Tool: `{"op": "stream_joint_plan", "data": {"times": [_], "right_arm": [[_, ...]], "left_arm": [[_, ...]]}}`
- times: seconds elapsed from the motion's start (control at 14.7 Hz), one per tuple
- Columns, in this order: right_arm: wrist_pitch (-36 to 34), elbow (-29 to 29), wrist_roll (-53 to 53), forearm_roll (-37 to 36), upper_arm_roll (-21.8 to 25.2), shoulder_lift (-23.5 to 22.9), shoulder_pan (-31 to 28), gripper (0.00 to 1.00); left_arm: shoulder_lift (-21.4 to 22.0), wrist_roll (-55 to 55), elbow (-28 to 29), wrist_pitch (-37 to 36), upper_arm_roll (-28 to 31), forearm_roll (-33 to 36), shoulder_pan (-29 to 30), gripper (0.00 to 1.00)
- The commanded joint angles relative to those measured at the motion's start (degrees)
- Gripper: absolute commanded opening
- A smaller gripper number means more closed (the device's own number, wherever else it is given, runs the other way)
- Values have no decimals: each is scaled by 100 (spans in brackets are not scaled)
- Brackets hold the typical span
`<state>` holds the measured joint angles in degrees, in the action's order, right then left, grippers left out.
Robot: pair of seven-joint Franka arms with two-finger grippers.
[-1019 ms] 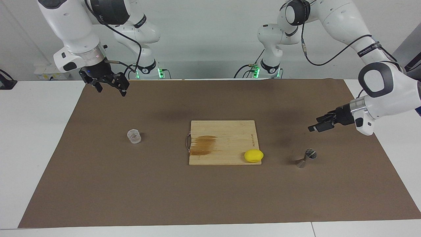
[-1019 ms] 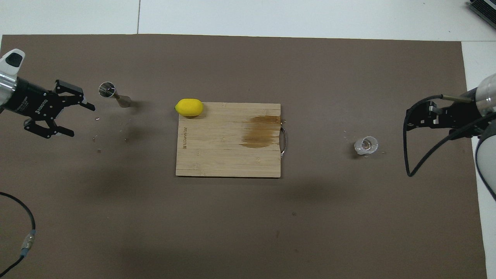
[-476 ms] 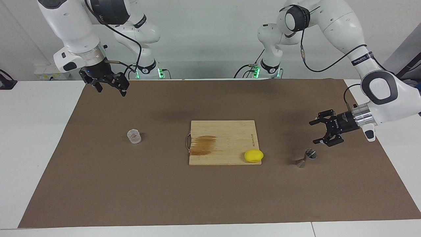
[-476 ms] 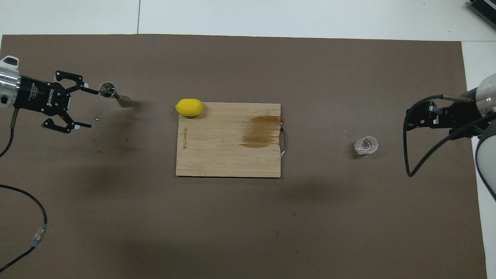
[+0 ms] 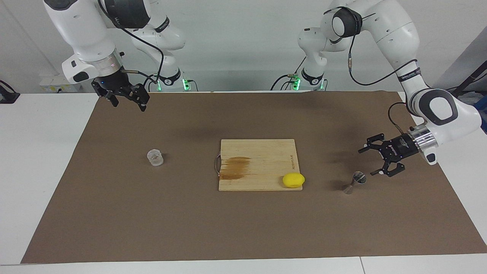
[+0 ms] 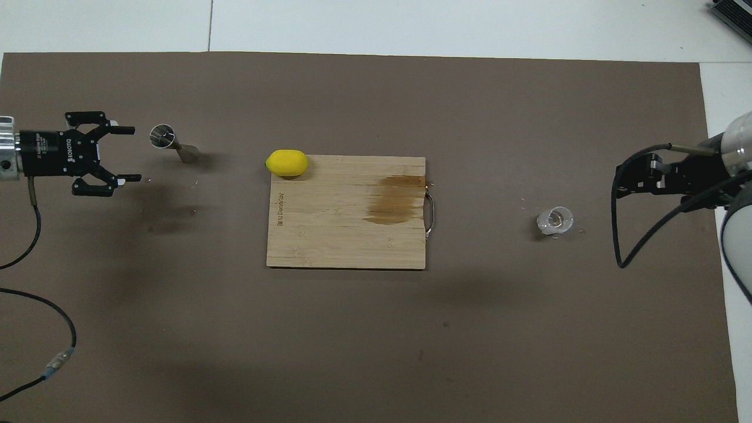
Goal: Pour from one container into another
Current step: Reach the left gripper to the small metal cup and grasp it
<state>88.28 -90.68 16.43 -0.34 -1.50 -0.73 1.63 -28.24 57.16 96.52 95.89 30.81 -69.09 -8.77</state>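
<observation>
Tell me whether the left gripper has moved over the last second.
Yes. In the facing view, the left gripper has dropped lower and swung round, its open fingers now pointing at the steel jigger, which stands where it was.

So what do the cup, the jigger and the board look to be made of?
Cup: clear glass or plastic, hard to say which; see-through with whitish glints. Jigger: polished steel by the look, with a mirror-bright rim. Board: pale wood, maybe bamboo, matte, with visible strips and a darker brown stain.
</observation>
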Motion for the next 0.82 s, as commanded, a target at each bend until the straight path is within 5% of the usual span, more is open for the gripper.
{"op": "stream_joint_plan", "data": {"times": [0.0,0.75], "right_arm": [[22,-116,-44,17,-43,99,-75,99],[22,-116,-44,17,-43,99,-75,99]], "left_arm": [[353,85,691,517,-31,-655,-11,100],[126,-82,1168,571,-119,-1950,-99,100]]}}
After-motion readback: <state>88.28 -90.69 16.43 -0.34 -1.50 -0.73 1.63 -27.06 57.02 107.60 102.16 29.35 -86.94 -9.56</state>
